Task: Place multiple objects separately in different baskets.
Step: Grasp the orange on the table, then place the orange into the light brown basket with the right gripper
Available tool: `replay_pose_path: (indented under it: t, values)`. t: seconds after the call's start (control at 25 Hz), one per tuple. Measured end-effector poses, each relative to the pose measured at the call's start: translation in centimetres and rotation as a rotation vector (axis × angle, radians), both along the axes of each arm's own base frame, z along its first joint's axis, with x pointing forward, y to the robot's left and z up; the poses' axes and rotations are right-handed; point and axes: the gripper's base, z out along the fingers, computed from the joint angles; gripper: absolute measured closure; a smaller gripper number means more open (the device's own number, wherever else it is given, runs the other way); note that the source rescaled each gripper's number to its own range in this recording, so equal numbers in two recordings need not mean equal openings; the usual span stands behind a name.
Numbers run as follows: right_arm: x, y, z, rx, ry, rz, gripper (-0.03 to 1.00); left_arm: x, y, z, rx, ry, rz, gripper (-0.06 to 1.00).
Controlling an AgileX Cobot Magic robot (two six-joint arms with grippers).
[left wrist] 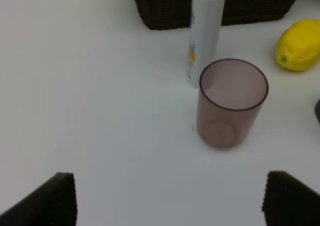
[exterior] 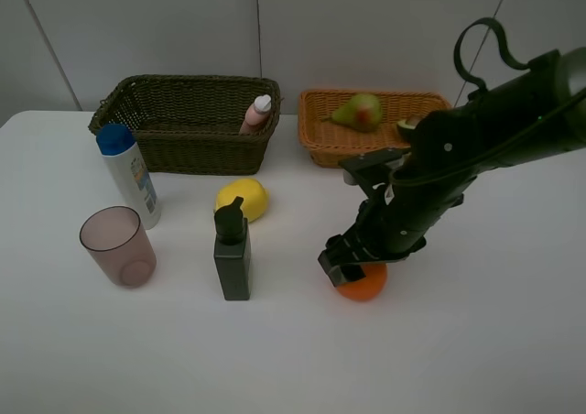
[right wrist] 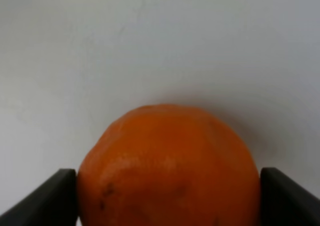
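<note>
Found right tool (exterior: 352, 267) clamped on the orange (right wrist: 167, 168), one finger pressed to each flank. Judged orange to be resting on the worktop (exterior: 476, 341) directly under the tool; cannot tell whether lifted clear, underside hidden in the close view.

Found left tool (left wrist: 169, 198) spread wide, gripping nothing. Noted cup (left wrist: 231, 103) upright just ahead of it, white blue-capped bottle (left wrist: 205, 36) just beyond the cup, lemon (left wrist: 300, 45) farther out, near the dark basket (left wrist: 260, 6).

Tallied as sorted: pink bottle (exterior: 258, 114) in the dark basket, well away from the right tool; pear (exterior: 359, 112) and avocado half (exterior: 409, 125) in the light basket (exterior: 330, 144), just beyond the right tool.

Tallied as unsorted: orange (in grip), lemon, cup, white blue-capped bottle, and pump bottle (exterior: 232, 254) standing on the worktop to one side of the right tool, apart from it.

Judged three of eight done, a fourth in hand. Going by present contents, expect fruit for the light basket and containers for the dark one. Left for the right tool: lift, carry across to the light basket, release. Then four more items to place.
</note>
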Motion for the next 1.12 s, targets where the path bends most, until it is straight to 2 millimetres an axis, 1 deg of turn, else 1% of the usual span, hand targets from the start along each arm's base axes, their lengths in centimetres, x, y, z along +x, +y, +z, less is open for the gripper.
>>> replay_pose_path:
  t: [0.2,0.32,0.72,0.92,1.12]
  values:
    - [0.0,0.0,0.0,0.002,0.005,-0.005,0.36,0.0,0.0,0.0,0.0,0.0,0.0,-0.06]
    - [-0.2,-0.1,0.5,0.005,0.006,-0.005,0.36,0.0,0.0,0.0,0.0,0.0,0.0,-0.06]
    - [-0.6,-0.1,4.1,0.052,-0.021,-0.014,0.36,0.0,0.0,0.0,0.0,0.0,0.0,-0.06]
    - [0.4,0.6,6.2,0.06,-0.022,-0.005,0.36,0.0,0.0,0.0,0.0,0.0,0.0,-0.06]
    - [1.7,1.5,8.5,0.076,-0.066,0.005,0.36,0.0,0.0,0.0,0.0,0.0,0.0,-0.06]
